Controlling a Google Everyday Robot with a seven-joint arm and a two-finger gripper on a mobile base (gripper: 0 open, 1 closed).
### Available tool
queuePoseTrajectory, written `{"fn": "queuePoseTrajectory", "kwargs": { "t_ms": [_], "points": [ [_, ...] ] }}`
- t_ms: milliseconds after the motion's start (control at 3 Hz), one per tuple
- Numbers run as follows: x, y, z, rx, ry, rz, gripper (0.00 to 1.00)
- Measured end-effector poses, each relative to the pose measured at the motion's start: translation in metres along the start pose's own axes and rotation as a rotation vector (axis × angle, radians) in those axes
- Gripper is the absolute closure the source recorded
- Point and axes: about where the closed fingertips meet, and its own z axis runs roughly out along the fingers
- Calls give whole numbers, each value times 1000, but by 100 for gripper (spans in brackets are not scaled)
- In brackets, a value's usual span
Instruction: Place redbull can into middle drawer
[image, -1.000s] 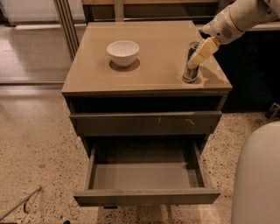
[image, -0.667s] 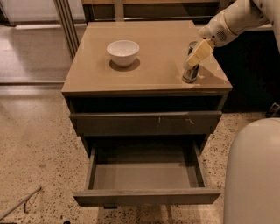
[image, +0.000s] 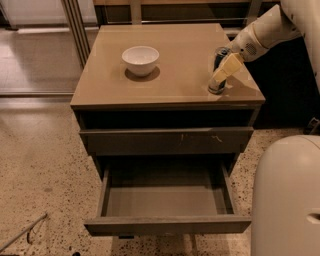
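The redbull can (image: 218, 54) stands upright near the right front corner of the cabinet top (image: 175, 75). My gripper (image: 218, 75) reaches in from the upper right and is open around the can. One pale finger (image: 226, 66) lies across its front side; the other is hidden behind it. The can's base still rests on the top. The middle drawer (image: 165, 200) is pulled open below, with a flat bare inside.
A white bowl (image: 140, 59) sits on the cabinet top, left of centre. The shut drawer front with small pale scratches (image: 167, 141) is above the open drawer. My white body (image: 287, 195) fills the lower right. Speckled floor lies to the left.
The gripper has moved lower and the can stays at the same spot on the cabinet top. My white body covers more of the lower right.
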Motion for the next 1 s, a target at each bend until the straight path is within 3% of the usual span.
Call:
{"fn": "queuePoseTrajectory", "kwargs": {
  "t_ms": [333,1000],
  "points": [
    [0,0,0,0,0,0,18],
    [0,0,0,0,0,0,65]
  ]
}}
